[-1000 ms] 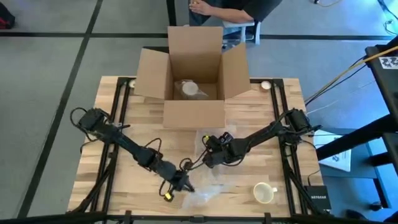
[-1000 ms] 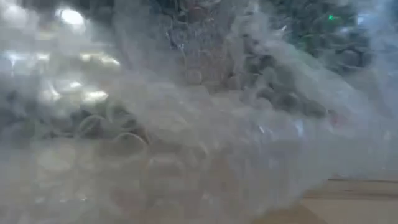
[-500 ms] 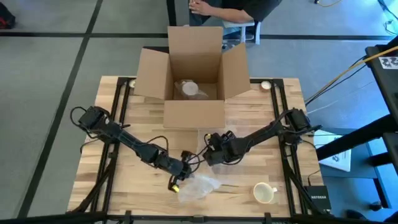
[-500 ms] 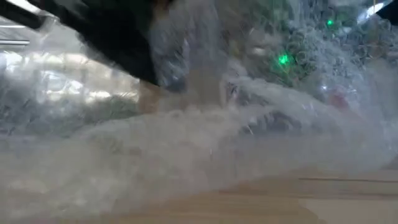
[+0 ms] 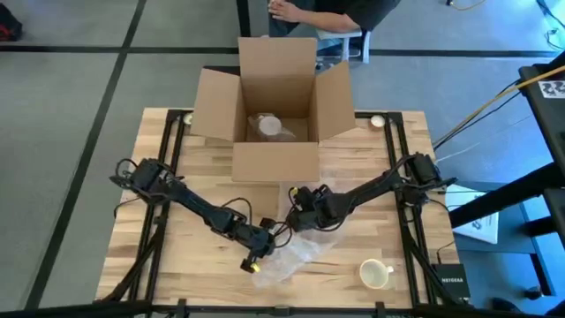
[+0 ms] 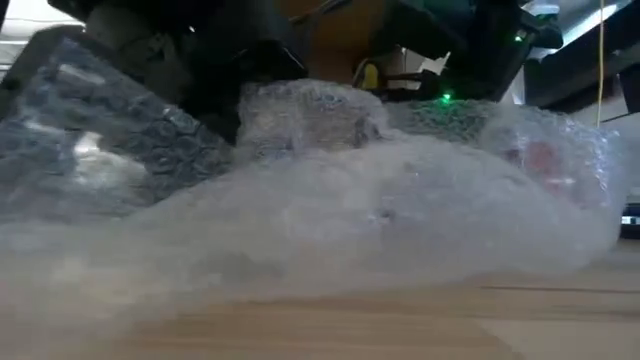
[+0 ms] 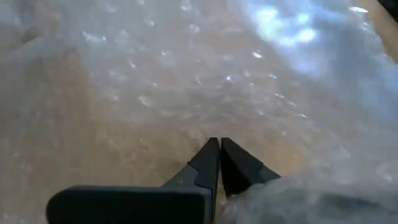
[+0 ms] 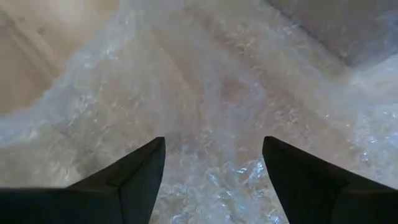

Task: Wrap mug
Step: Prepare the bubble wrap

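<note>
While left pincer (image 7: 219, 155) pinched, bubble wrap (image 5: 287, 256).

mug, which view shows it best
The high view: the mug stands bare near the table's front right, apart from the bubble wrap that both pincers work at. The low view and both wrist views show only bubble wrap, no mug.

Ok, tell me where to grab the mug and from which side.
Probably at the rim, from straight above. The mug stands upright on the table with its mouth open, clear of the bubble wrap, so a finger can likely drop inside. Its handle seems to point toward the right; avoid that side. The open right gripper is nearer.
</note>
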